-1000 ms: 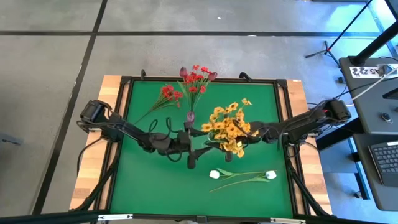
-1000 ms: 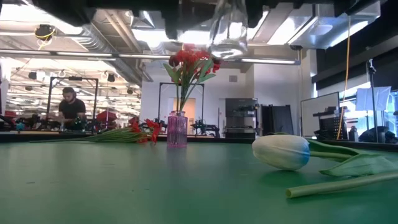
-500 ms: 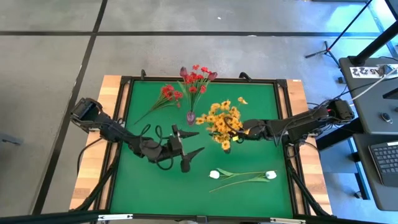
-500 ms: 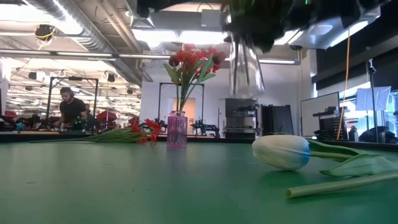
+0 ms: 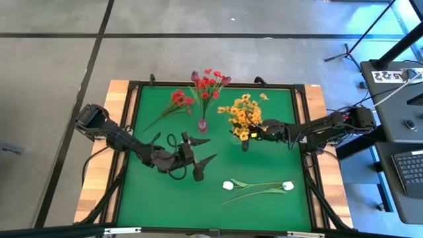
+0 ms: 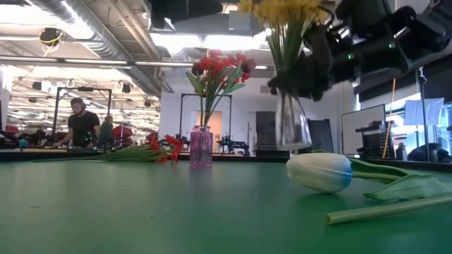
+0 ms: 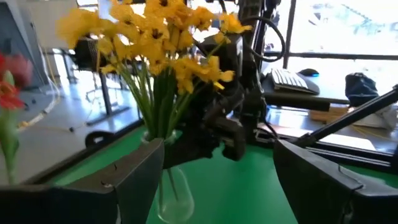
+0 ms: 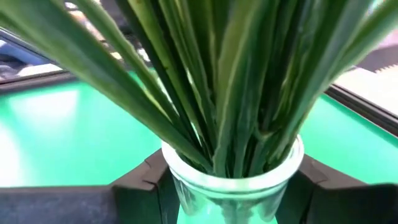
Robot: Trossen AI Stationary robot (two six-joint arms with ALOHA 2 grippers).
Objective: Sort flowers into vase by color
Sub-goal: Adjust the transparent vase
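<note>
A clear glass vase point(image 6: 292, 125) full of yellow flowers point(image 5: 243, 112) hangs just above the green table, right of centre, with my right gripper point(image 5: 251, 134) shut on it. A pink vase point(image 5: 202, 123) with red flowers point(image 5: 209, 82) and maroon buds stands on its base beside it. A loose red spray point(image 5: 177, 100) lies flat at the far left. Two white buds point(image 5: 228, 186) point(image 5: 288, 186) lie on their sides on crossed stems near the front. My left gripper point(image 5: 205, 152) hovers open left of centre, pointing at the clear vase, with nothing between its fingers. My right gripper pinches the clear vase's neck point(image 8: 233, 177), just under the rim, between its two fingers point(image 8: 140, 186). The fingers come in about level from the table's right. The vase hangs nearly upright, its base point(image 6: 293, 144) a little clear of the table, stems rising from the mouth.
Free green surface lies between the two vases and the white buds at the front. A black frame point(image 5: 301, 86) edges the table. Beyond the far edge are lab benches and a person point(image 6: 82, 123).
My right gripper has come down and gone toward the far edge with the clear vase, which is still nearly upright; the yellow flowers now stand farther back. My left gripper has drawn back a little toward the table's left, still open.
</note>
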